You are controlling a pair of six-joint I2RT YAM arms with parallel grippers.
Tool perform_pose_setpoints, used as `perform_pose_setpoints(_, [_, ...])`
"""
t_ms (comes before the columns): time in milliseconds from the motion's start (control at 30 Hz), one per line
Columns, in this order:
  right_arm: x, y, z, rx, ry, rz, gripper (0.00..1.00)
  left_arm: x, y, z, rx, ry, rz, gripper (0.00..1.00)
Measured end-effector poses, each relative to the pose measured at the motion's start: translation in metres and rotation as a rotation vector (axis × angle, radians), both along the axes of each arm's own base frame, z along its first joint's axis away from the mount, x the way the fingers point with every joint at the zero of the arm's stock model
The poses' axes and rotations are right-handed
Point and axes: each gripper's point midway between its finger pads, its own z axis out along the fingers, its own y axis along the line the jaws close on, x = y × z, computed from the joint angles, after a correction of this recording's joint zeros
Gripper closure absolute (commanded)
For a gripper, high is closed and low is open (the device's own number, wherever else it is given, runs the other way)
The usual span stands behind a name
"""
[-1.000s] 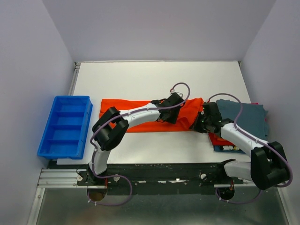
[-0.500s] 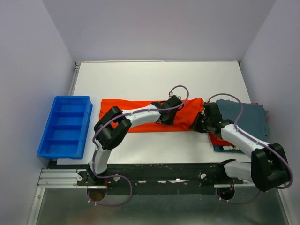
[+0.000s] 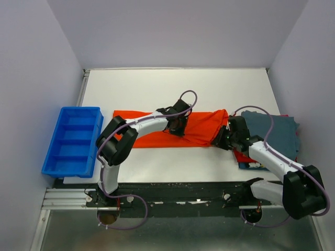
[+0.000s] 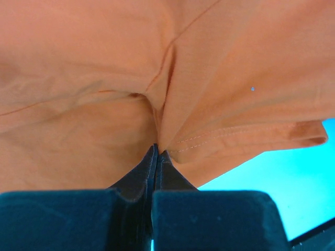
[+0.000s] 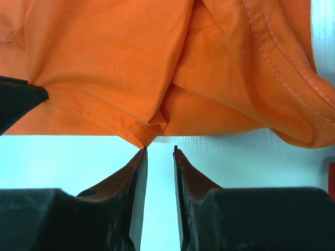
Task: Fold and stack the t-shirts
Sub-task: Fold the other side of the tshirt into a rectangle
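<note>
A bright orange-red t-shirt lies as a long folded strip across the middle of the table. My left gripper is over its middle, shut on a pinched fold of the orange cloth, with the tips pressed together. My right gripper sits at the shirt's right end. In the right wrist view its jaws stand a little apart with nothing between them, and a corner of the shirt lies just past the tips. A stack at the right has a dark teal t-shirt on top, with red and blue edges showing beneath.
A rigid blue plastic bin with dividers stands at the table's left edge. The white table is bounded by grey walls at the back and sides. The arms' rail runs along the near edge.
My left gripper closed on the orange shirt and moved left, pulling the cloth with it. My right gripper opened and let go of the shirt's right corner.
</note>
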Motion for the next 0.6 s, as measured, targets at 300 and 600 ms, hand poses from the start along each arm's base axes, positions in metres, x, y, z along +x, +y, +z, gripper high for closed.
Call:
perform_pose_setpoints(300, [0.009, 0.003, 0.013, 0.009, -0.028, -0.001, 0.57, -0.017, -0.015, 0.003, -0.084, 0.072, -0.080, 0.60])
perform_pose_setpoints(600, [0.023, 0.005, -0.005, -0.023, 0.039, -0.008, 0.65, -0.009, 0.003, 0.023, -0.039, 0.005, -0.045, 0.74])
